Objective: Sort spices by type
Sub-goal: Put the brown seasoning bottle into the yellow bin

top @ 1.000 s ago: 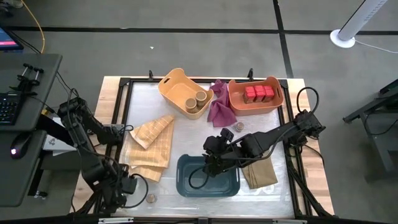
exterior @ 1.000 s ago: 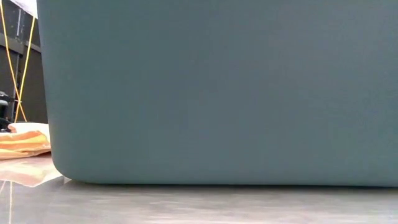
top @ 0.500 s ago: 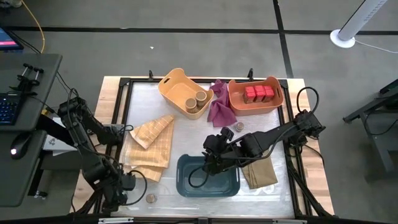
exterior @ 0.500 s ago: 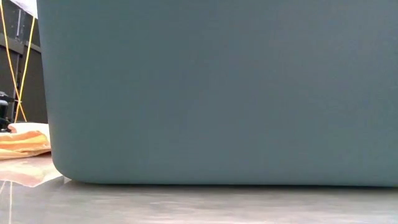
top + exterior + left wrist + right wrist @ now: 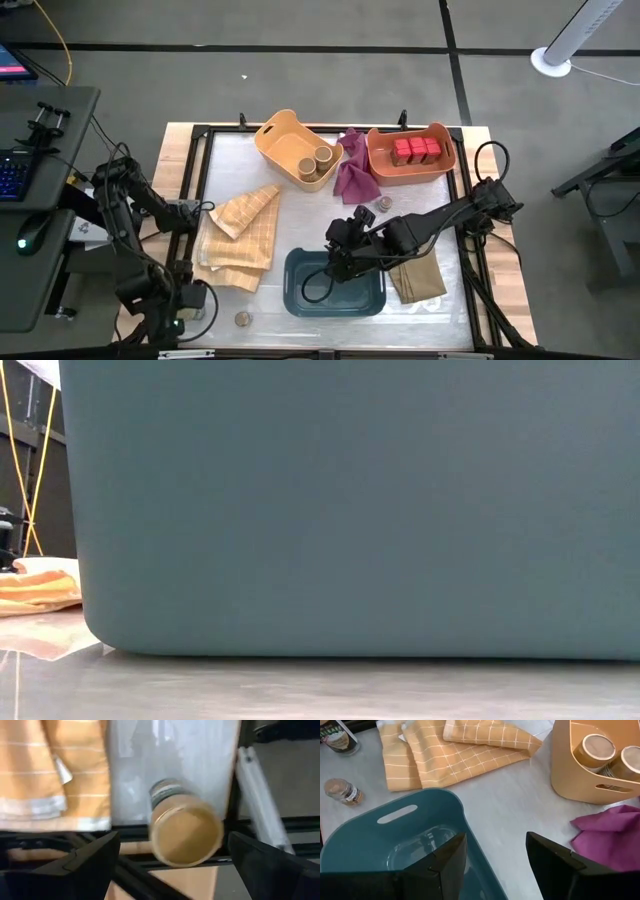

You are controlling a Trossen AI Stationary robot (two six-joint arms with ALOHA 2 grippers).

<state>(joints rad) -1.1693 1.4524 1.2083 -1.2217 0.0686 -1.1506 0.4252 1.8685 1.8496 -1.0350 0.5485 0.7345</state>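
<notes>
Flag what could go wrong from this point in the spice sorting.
1. The small brown-topped glass jar sits near the table's front edge, right before the open left claw. A misjudged close might nudge it off the edge.
2. The open right claw hangs low over the teal plastic bin. Moving sideways could catch the rim and drag the bin.
3. One more small jar sits beside the right arm, which may sweep it.

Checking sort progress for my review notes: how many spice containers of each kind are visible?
Red boxy tins: 3
Tan cardboard cylinders: 2
Tiny short brown-topped jars: 2
Dark-labelled jar, kind unclear: 1
Total: 8
</notes>
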